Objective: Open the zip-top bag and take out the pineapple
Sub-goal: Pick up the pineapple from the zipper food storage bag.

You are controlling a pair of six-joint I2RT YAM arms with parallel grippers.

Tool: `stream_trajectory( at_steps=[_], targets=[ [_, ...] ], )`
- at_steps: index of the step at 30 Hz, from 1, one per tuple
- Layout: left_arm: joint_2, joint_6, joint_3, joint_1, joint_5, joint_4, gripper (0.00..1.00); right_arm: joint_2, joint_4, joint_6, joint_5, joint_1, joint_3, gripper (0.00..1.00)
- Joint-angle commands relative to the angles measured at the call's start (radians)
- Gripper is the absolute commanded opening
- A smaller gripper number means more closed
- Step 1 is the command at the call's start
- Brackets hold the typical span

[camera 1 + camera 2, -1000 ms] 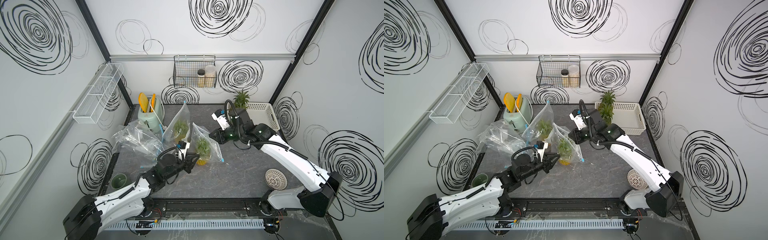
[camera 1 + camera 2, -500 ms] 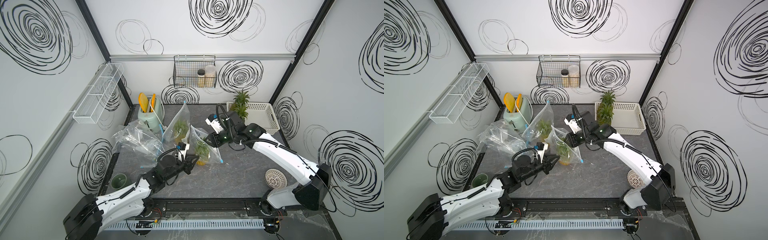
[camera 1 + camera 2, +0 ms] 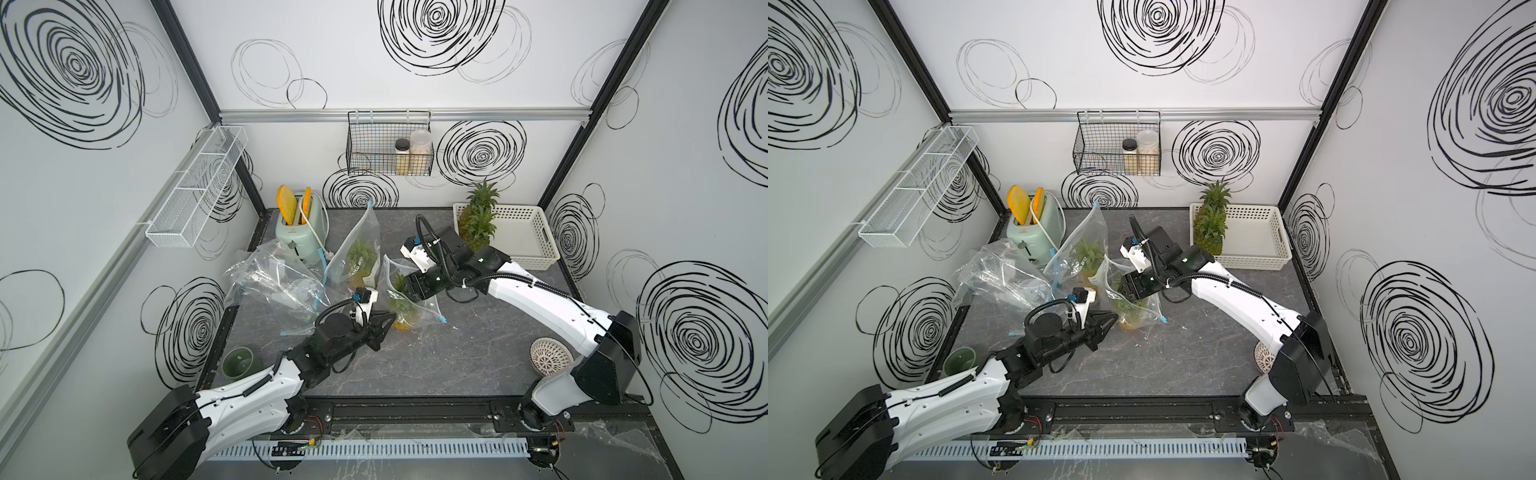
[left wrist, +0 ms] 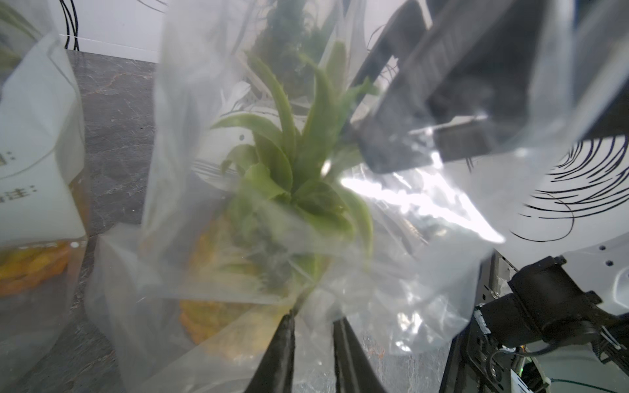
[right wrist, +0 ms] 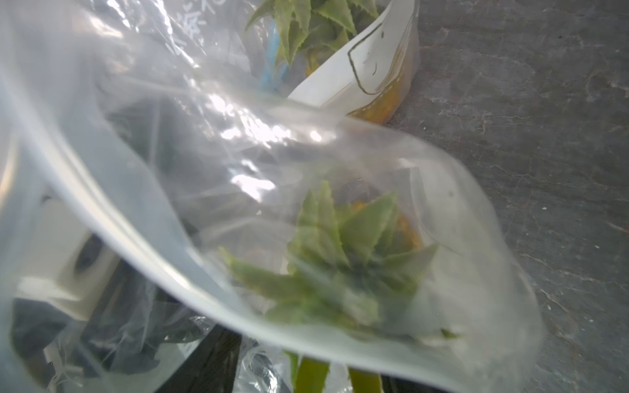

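Observation:
A clear zip-top bag stands mid-table with a pineapple inside, green crown up. In the left wrist view the pineapple fills the middle. My left gripper is partly open low at the bag's side. My right gripper is at the top of the bag, open. Leaf tips lie between its fingers, and the bag's rim crosses in front of the crown. Whether the fingers touch the leaves I cannot tell.
A second bagged pineapple stands just behind. Crumpled empty bags and a toaster are at the back left. A white basket at the back right holds pineapples. A green cup and a white strainer sit near the front.
My right arm has moved a little lower at the bag's top, and its gripper has opened. The left gripper has stayed partly open beside the bag, almost unmoved.

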Motion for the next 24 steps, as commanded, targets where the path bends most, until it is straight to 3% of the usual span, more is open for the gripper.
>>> stream_trajectory(
  at_steps=[1, 10, 17, 24],
  targets=[
    [0.004, -0.007, -0.011, -0.007, -0.01, 0.072, 0.24, 0.039, -0.075, 0.001, 0.054, 0.03, 0.052, 0.7],
    [-0.027, -0.002, -0.022, -0.007, -0.019, 0.06, 0.24, 0.215, -0.213, 0.01, 0.162, 0.047, 0.108, 0.69],
    [-0.059, -0.003, -0.03, -0.007, -0.038, 0.038, 0.24, 0.214, -0.166, 0.028, 0.124, 0.048, 0.042, 0.64],
    [-0.062, 0.0, -0.025, -0.003, -0.045, 0.03, 0.24, 0.18, -0.199, 0.034, 0.164, 0.054, -0.008, 0.61]
  ],
)
